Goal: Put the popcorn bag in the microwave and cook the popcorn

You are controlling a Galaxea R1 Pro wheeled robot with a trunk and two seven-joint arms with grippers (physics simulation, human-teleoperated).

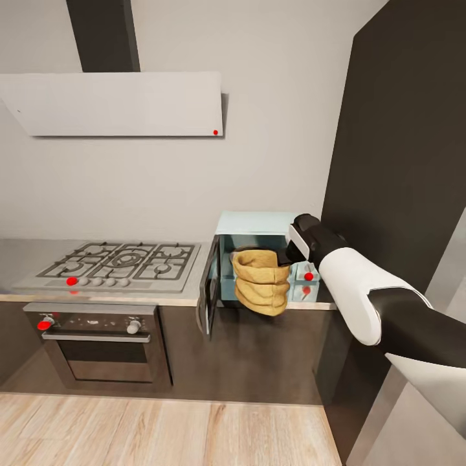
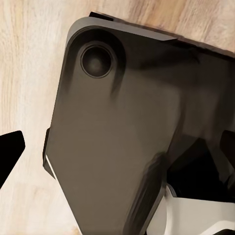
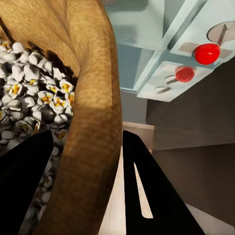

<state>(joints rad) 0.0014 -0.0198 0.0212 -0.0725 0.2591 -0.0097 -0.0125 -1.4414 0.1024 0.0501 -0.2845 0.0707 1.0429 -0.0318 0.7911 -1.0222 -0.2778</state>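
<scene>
Head view looks down at the microwave [image 1: 259, 259] from mid-range. Right wrist view sits close on it too. Left wrist view faces the floor [image 2: 29, 73].

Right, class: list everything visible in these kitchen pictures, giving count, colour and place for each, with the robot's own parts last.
popcorn bag: one, tan, at the microwave's open front, rim between the right gripper's fingers
popcorn: many, white-yellow, inside the bag
microwave: one, pale blue, door open, on the countertop
countertop: one, grey
gas hob: one, steel with black grates, left of the microwave
oven: one, black, below the hob
extractor hood: one, white, on the wall
floor: pale wood
right gripper: black, on the bag's rim
robot base: dark, over the floor
</scene>
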